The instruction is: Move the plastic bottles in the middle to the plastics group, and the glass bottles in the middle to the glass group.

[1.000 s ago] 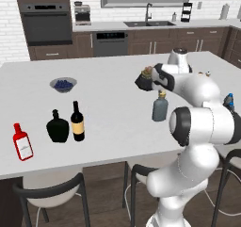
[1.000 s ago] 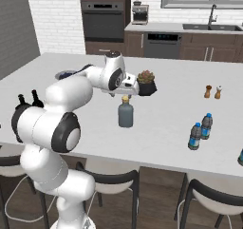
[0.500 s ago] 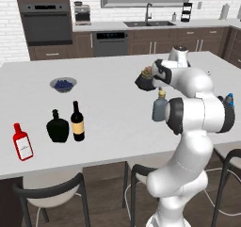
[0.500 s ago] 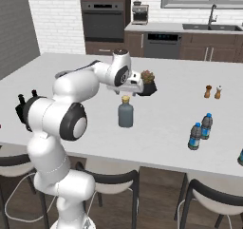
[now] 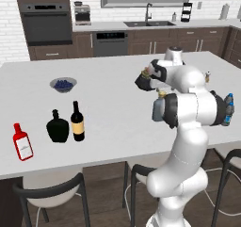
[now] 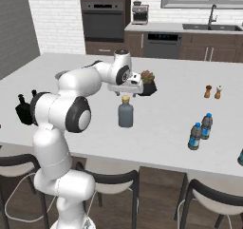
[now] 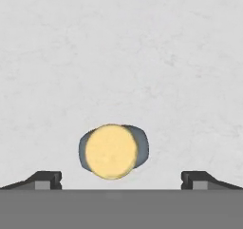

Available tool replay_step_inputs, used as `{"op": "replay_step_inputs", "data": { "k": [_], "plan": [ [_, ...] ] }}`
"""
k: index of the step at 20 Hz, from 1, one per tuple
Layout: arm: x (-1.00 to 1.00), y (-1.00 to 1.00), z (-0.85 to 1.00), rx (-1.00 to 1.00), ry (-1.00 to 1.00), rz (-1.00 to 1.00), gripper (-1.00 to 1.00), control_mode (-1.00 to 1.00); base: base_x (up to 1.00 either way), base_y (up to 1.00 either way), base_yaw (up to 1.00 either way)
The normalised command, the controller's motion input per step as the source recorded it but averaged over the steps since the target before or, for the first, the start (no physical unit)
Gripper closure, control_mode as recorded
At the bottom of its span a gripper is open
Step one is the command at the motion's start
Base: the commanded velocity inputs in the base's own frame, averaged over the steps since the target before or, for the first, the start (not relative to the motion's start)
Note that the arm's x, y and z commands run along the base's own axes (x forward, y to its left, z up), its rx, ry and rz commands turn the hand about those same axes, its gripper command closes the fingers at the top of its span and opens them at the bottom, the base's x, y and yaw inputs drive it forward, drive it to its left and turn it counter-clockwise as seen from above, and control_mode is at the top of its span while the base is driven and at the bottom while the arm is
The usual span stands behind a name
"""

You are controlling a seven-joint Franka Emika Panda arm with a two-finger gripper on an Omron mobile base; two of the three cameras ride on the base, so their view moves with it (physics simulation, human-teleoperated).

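Two small clear plastic water bottles with blue caps (image 6: 200, 131) stand side by side on the white counter (image 6: 161, 123), well to the right of the short grey glass bottle with the gold cap (image 6: 126, 112). We take them as the plastics group, so that part looks done.

We judge the step in hand is picking up the grey bottle. Our fingers (image 6: 127, 90) hang right above it and are spread wide with nothing in them. From the hand camera we look straight down on its round gold cap (image 7: 111, 150), which sits between the two dark finger tips (image 7: 43, 179).

Next we need to go straight down, close on the neck or body, lift it, and carry it far to the left of the grey bottle. There stand the tall dark wine bottle with the tan label (image 5: 77, 122), the squat black flask (image 5: 57, 126) and the flat red bottle with the white label (image 5: 22, 142).

We cannot read any writing on the labels; they are too small.
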Motion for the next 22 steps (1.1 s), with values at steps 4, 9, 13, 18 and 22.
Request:
{"op": "replay_step_inputs", "data": {
  "k": [4, 9, 13, 18, 22],
  "plan": [
    [0.23, 0.0, -0.08, 0.0, 0.09, 0.0, -1.0, -1.0, 0.0, 0.0, 0.0],
    [0.02, 0.0, -0.1, 0.0, 0.08, 0.0, -1.0, -1.0, 0.0, 0.0, 0.0],
    [-0.01, 0.0, -0.08, 0.0, 0.05, 0.01, -1.0, -1.0, 0.0, 0.0, 0.0],
    [-0.03, 0.0, -0.09, 0.0, 0.01, 0.03, -1.0, -1.0, 0.0, 0.0, 0.0],
    [0.0, 0.01, -0.21, 0.0, 0.0, 0.03, -1.0, -1.0, 0.0, 0.0, 0.0]
  ]
}}
